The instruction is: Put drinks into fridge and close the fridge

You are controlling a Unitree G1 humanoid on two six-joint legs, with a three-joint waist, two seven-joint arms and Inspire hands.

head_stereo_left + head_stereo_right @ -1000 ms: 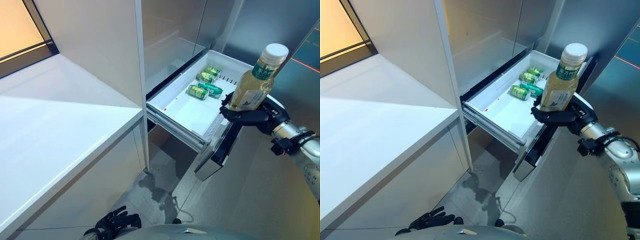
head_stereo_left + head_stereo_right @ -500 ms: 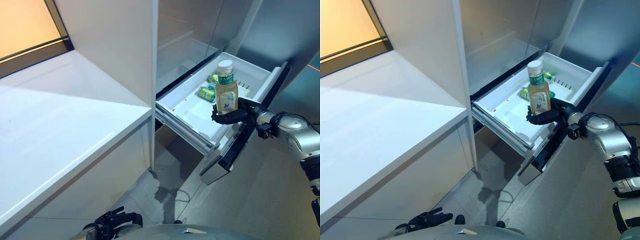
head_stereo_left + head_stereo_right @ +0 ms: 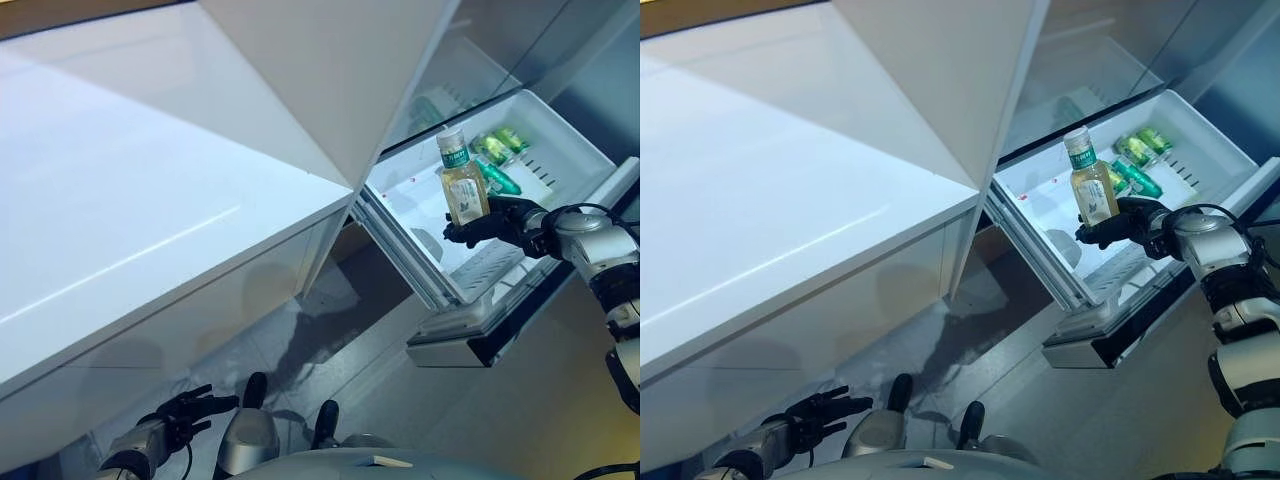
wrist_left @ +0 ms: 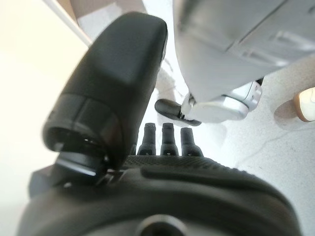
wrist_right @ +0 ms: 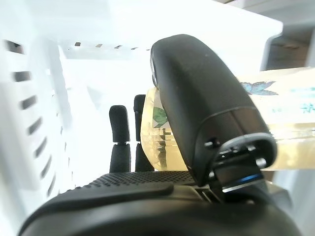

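Note:
My right hand [image 3: 497, 221] is shut on a bottle of yellow drink [image 3: 463, 192] with a white cap and green label. It holds the bottle upright above the white fridge drawer [image 3: 412, 203], which is pulled out. The right wrist view shows the thumb [image 5: 197, 108] and fingers curled round the bottle [image 5: 280, 110], with the drawer's slotted wall behind. Green cans [image 3: 497, 152] lie at the drawer's far end. My left hand [image 3: 186, 409] hangs low near the floor, open and empty, and also shows in the right eye view [image 3: 816, 411].
A white counter [image 3: 130, 180] fills the left side. A tall white fridge panel [image 3: 330, 70] stands above the drawer. The drawer's dark-edged front [image 3: 480, 340] juts out over the grey floor [image 3: 330, 330].
The camera has tipped down and to the left. My right hand has carried the bottle from the drawer's front edge to over the drawer's inside, and lower.

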